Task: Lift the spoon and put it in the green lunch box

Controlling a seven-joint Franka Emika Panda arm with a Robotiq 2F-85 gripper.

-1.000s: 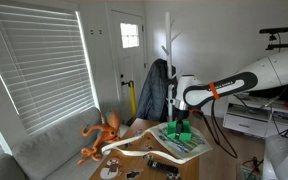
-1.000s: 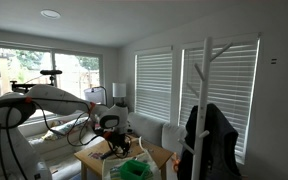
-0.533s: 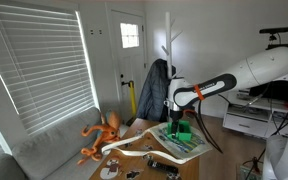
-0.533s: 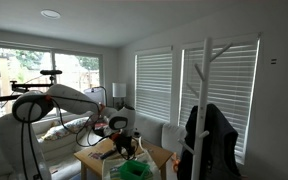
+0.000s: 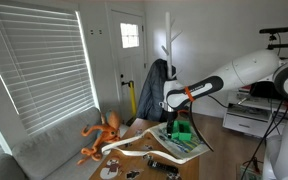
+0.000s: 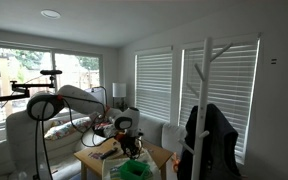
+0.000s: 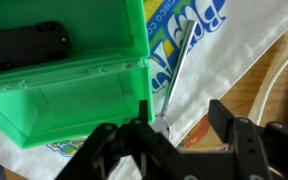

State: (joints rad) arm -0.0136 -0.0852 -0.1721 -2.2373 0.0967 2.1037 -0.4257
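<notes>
In the wrist view the green lunch box fills the upper left, standing on a white cloth tote bag. A slim metal spoon lies on the bag right beside the box's right wall. Its lower end reaches down between my fingers. My gripper is open and empty just above that end, with one finger by the box's corner and the other over the bag's edge. In an exterior view my gripper hangs low beside the green lunch box. The spoon is too small to make out there.
The bag lies on a wooden table. An orange octopus toy, the bag's white strap and a dark object are also there. A coat rack with a dark jacket stands behind. The green lunch box sits at the table's near edge.
The arm has swung left in the exterior view, bringing my gripper down closer beside the green lunch box. My fingers have closed partway. The box and bag have not moved.
</notes>
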